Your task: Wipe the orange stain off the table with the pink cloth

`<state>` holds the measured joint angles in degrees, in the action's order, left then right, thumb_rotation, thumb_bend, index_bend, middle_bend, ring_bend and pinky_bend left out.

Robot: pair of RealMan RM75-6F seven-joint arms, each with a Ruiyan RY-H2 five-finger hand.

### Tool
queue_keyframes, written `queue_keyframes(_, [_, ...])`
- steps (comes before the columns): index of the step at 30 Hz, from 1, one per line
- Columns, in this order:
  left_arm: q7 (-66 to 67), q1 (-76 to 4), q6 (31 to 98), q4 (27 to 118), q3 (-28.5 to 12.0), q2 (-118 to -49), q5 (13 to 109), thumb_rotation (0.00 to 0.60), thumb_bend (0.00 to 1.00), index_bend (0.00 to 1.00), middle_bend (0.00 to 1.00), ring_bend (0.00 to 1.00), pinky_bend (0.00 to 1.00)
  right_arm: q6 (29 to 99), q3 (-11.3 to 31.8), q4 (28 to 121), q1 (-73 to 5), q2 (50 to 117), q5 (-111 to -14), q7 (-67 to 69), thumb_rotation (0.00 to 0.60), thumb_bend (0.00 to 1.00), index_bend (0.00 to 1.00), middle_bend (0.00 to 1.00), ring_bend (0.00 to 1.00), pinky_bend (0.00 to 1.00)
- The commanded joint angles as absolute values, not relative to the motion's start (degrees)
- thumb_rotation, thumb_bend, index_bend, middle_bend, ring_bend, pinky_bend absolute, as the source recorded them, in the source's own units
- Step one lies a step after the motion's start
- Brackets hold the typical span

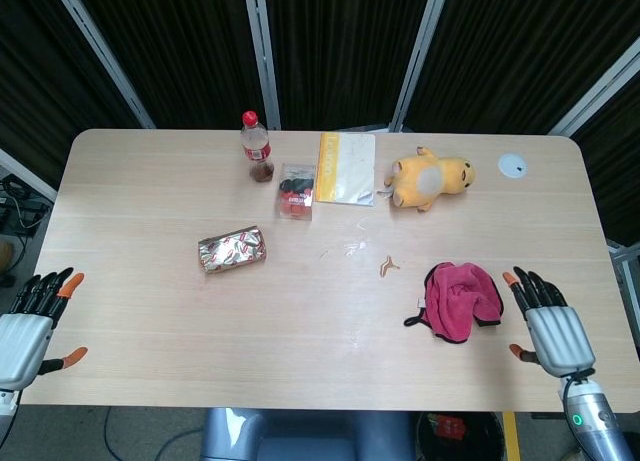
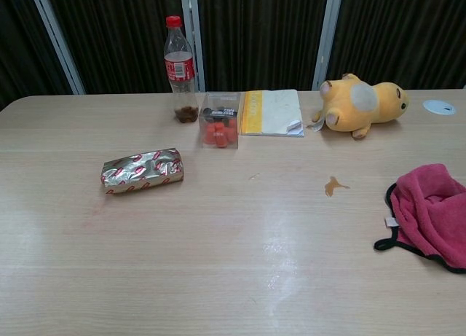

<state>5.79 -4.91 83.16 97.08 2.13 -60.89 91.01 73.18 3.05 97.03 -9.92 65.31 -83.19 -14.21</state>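
A small orange stain (image 1: 389,267) (image 2: 333,185) marks the table right of centre. The pink cloth (image 1: 460,300) (image 2: 431,213), crumpled and edged in black, lies just right of the stain and a little nearer me. My right hand (image 1: 548,326) hovers over the table's right front area, just right of the cloth, fingers spread, holding nothing. At the front left edge my left hand (image 1: 28,326) stays open with nothing in it. Neither hand shows in the chest view.
At the back stand a cola bottle (image 1: 257,147), a clear box of red and black items (image 1: 296,190), a yellow-edged booklet (image 1: 347,168), a yellow plush toy (image 1: 430,179) and a white disc (image 1: 512,164). A foil snack packet (image 1: 232,249) lies left of centre.
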Motion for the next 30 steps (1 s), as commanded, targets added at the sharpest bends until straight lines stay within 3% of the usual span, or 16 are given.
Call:
queue_keyframes(1, [5.74, -5.00, 82.80, 97.12, 2.24, -60.81, 90.91, 0.600, 0.00, 0.00, 0.00, 0.00, 0.00, 69.78, 4.40, 96.48, -12.30, 68.14, -79.49, -18.41, 0.600, 0.00, 0.00, 0.00, 0.00, 0.14])
queue_keyframes(12, [5.16, -5.40, 81.73, 97.17, 2.26, -60.82, 90.34, 0.600, 0.00, 0.00, 0.00, 0.00, 0.00, 63.33, 7.52, 90.79, -17.43, 76.60, -67.85, -25.94, 0.600, 0.00, 0.00, 0.00, 0.00, 0.14])
queue_keyframes(30, [4.33, -6.05, 80.06, 97.87, 2.26, -60.33, 89.19, 0.600, 0.00, 0.00, 0.00, 0.00, 0.00, 56.37, 9.35, 79.93, -24.16, 83.33, -57.42, -29.92, 0.600, 0.05, 0.06, 0.00, 0.00, 0.14])
